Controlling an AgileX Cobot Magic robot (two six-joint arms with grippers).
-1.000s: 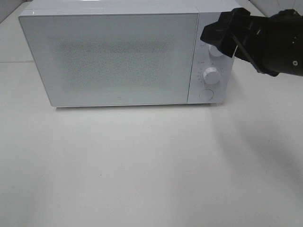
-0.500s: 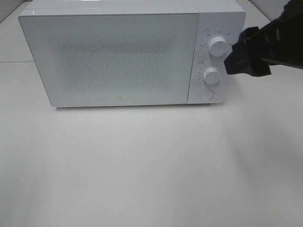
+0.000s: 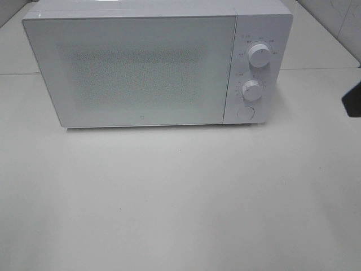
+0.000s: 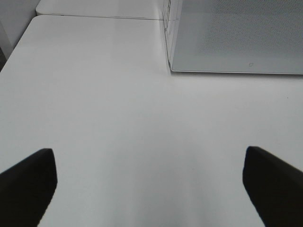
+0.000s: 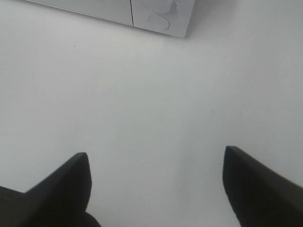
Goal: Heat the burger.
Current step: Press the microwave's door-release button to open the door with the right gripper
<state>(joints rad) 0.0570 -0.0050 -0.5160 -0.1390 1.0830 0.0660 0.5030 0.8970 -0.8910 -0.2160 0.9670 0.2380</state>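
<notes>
The white worktop [image 3: 180,197] carries the microwave [image 3: 158,68], its door [image 3: 132,70] shut. The burger is seen in no view, so its place cannot be told. The pincers are shown by the wrist views alone. The left pincer [image 4: 149,156], before the microwave's door corner, is spread wide and empty. The right pincer [image 5: 156,153], before its control end, is parted and empty. Both knobs [image 3: 259,55] are shown whole only from above. The round button [image 3: 245,112] is seen there and from the right wrist.

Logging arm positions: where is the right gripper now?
The right gripper sits right of the microwave, only a dark sliver at the exterior high view's right edge; its wrist view shows open jaws over the table before the round button.
</notes>
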